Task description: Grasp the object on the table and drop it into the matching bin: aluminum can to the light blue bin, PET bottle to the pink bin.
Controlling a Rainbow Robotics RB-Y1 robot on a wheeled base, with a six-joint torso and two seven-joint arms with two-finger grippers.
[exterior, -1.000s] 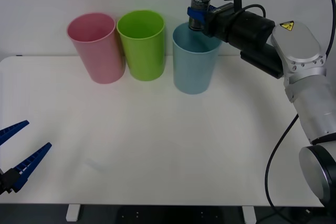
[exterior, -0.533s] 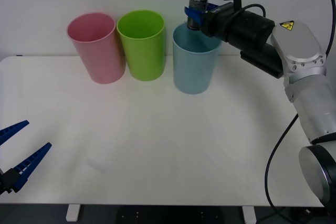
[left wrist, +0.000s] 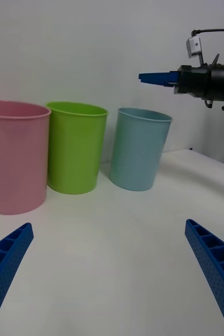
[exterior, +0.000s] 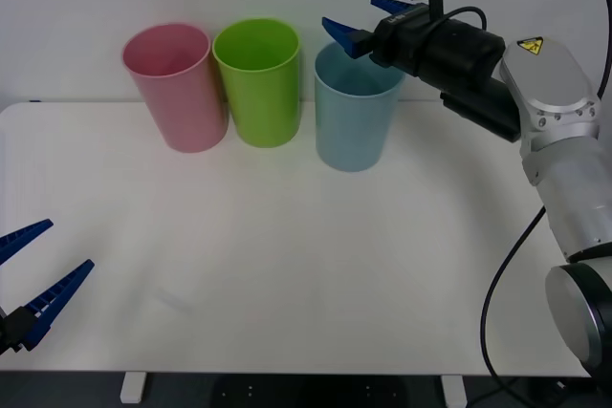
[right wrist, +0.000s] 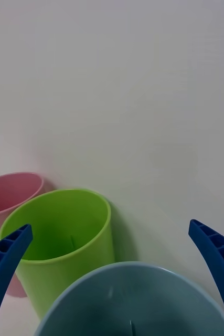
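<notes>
Right claw [exterior: 365, 24] hung above the light blue bin [exterior: 354, 121], fingers spread wide and holding nothing. Aluminum can likely inside that bin, contents hidden. Light, smooth, easily dented; side-wall grip suits it.

Right arm [exterior: 559, 131]: silver-grey rounded shells, black forearm, yellow warning sticker, black cable, blue ribbed tapered fingers [exterior: 344, 35]; left fingers [exterior: 43, 308] alike.

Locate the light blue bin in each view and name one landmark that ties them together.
Front view: light blue bin, rightmost of three, under the open right pincer.
Right wrist view: its rim, nearest.
Left wrist view, rightmost.
Shared landmark: the lime green bin beside it.
</notes>
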